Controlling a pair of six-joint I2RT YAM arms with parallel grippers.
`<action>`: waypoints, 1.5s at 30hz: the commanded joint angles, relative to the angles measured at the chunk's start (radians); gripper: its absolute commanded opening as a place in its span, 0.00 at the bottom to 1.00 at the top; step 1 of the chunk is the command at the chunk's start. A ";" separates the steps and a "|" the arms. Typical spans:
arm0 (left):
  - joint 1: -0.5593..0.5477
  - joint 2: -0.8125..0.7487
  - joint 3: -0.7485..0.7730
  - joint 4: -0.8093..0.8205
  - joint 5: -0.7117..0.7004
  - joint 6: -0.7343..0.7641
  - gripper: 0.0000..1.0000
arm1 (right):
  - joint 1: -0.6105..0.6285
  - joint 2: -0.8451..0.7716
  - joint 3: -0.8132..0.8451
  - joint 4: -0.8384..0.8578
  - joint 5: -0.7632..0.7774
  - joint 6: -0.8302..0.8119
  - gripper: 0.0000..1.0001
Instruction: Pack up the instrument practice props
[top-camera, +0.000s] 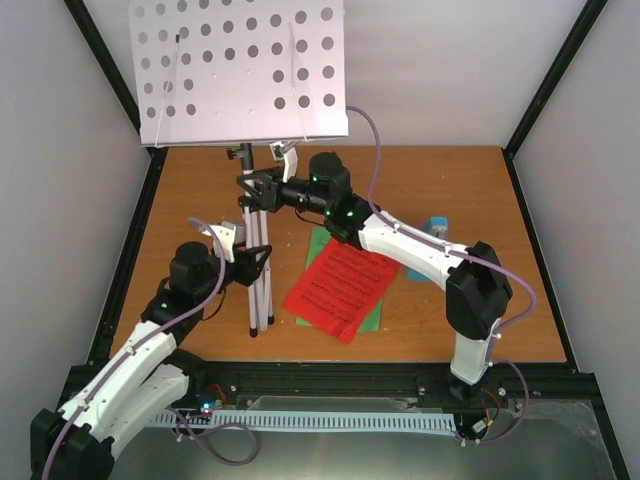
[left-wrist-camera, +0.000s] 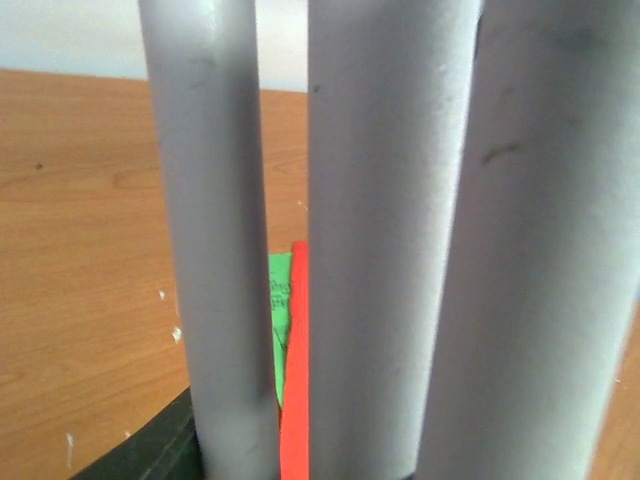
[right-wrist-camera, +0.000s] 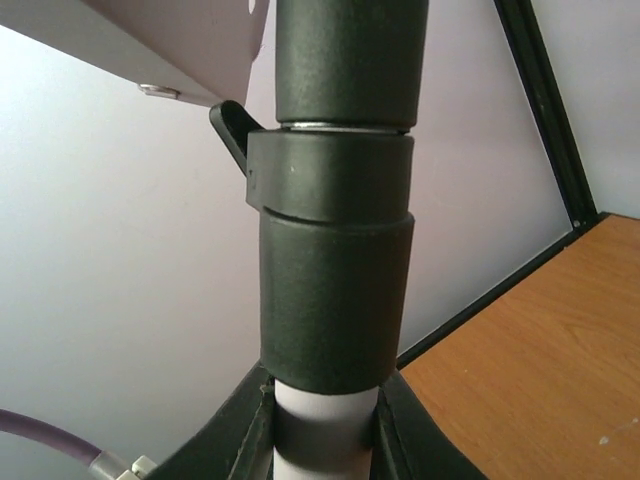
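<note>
The music stand is held up left of centre, its white hole-punched desk (top-camera: 240, 70) on top and its silver legs (top-camera: 258, 280) folded close together. My left gripper (top-camera: 262, 262) is shut around the legs low down; in the left wrist view (left-wrist-camera: 330, 470) three silver tubes (left-wrist-camera: 385, 240) fill the picture. My right gripper (top-camera: 250, 188) is shut on the stand's pole just below its black collar (right-wrist-camera: 335, 290), with a finger (right-wrist-camera: 250, 430) on each side of the tube. The red sheet (top-camera: 340, 285) lies on the green sheet (top-camera: 372, 318) at mid-table. The blue metronome (top-camera: 437, 228) sits at the right.
The wooden table (top-camera: 520, 300) is boxed in by white walls with black frame posts (top-camera: 555, 75). The purple cable (top-camera: 372, 140) of the right arm loops up behind the stand's desk. The sheets lie right beside the stand's feet.
</note>
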 joint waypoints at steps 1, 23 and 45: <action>-0.001 -0.015 0.133 -0.079 0.127 -0.091 0.01 | -0.052 0.019 0.005 0.114 0.153 -0.010 0.03; -0.001 0.186 0.088 -0.024 0.114 -0.377 0.00 | -0.077 0.266 -0.250 0.269 0.275 -0.111 0.25; -0.001 0.322 0.150 -0.008 0.040 -0.435 0.00 | -0.077 0.127 -0.519 0.532 0.308 -0.110 0.75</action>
